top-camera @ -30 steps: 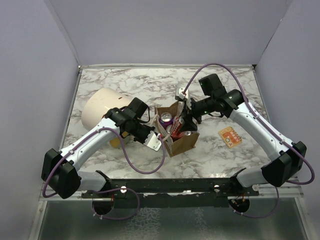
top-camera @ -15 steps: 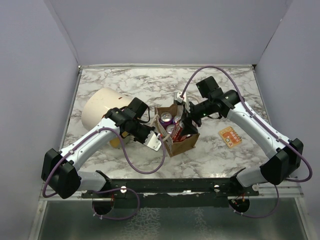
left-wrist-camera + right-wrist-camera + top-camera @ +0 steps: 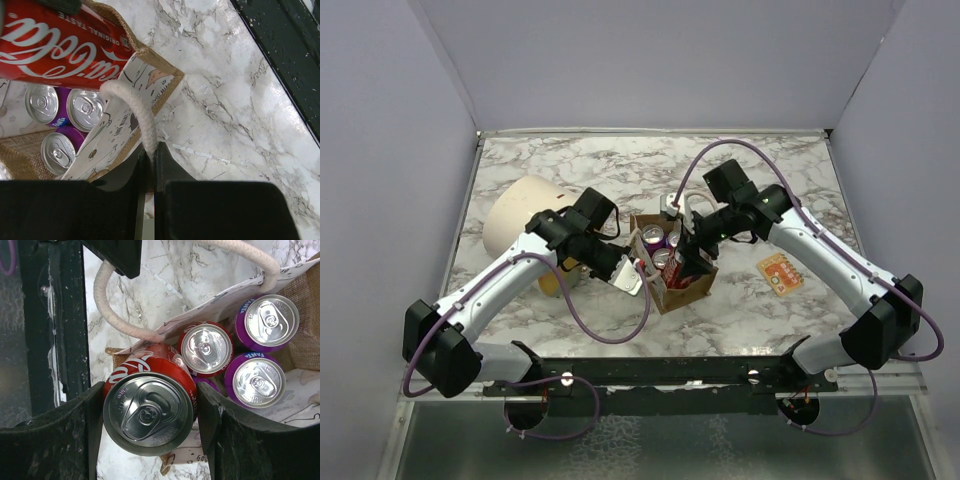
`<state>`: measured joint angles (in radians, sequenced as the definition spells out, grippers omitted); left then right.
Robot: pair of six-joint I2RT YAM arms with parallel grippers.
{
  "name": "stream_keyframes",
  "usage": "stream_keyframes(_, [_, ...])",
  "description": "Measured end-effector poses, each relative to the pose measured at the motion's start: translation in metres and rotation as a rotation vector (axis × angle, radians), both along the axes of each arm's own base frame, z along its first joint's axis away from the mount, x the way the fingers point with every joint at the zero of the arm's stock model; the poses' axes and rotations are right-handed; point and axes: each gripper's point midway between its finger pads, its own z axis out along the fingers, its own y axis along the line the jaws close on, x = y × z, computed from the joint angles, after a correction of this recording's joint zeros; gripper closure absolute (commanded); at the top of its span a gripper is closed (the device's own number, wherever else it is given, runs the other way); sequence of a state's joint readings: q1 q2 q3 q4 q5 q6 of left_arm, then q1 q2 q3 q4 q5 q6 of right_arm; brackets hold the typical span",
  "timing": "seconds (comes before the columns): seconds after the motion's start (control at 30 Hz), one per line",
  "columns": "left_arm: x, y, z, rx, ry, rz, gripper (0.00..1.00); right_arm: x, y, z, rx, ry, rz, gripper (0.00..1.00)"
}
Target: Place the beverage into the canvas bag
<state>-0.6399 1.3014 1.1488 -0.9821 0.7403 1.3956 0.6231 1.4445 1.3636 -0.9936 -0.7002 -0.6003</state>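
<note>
On the red aluminium drink can (image 3: 65,50) we read the white flowing script "Coca-Cola", its last letters cut off by the picture's edge. Next to the script stand the small white capitals "ORIGINAL" and "TASTE". In the right wrist view this can shows only a curl of that white script on its side, and the fine embossed print on its silver lid is too small for us to read. One purple aluminium drink can (image 3: 255,382) carries "FANTA" in white capitals on its shoulder. The pale lining of the tan canvas bag (image 3: 112,132) bears dark printing that we cannot make out. The small orange card (image 3: 780,273) has marks too small for us to read.
</note>
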Motion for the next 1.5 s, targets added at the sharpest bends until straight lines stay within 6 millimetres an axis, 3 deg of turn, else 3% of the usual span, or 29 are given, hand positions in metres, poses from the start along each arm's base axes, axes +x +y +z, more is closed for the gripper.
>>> stream_keyframes(0.43, [0.001, 0.002, 0.009, -0.036, 0.023, 0.027, 1.0, 0.0, -0.001, -0.025, -0.053, -0.006, -0.02, 0.99])
stream_keyframes(0.63, [0.001, 0.003, 0.01, -0.043, 0.027, 0.033, 1.0, -0.002, 0.001, -0.038, -0.068, -0.015, -0.013, 0.93])
stream_keyframes(1.3, [0.001, 0.003, 0.01, -0.049, 0.028, 0.03, 1.0, -0.007, 0.008, -0.068, -0.096, -0.065, 0.017, 0.64])
stream_keyframes(1.5, [0.0, 0.004, 0.007, -0.043, 0.033, 0.027, 1.0, -0.007, 0.01, -0.075, -0.09, -0.072, 0.021, 0.47])
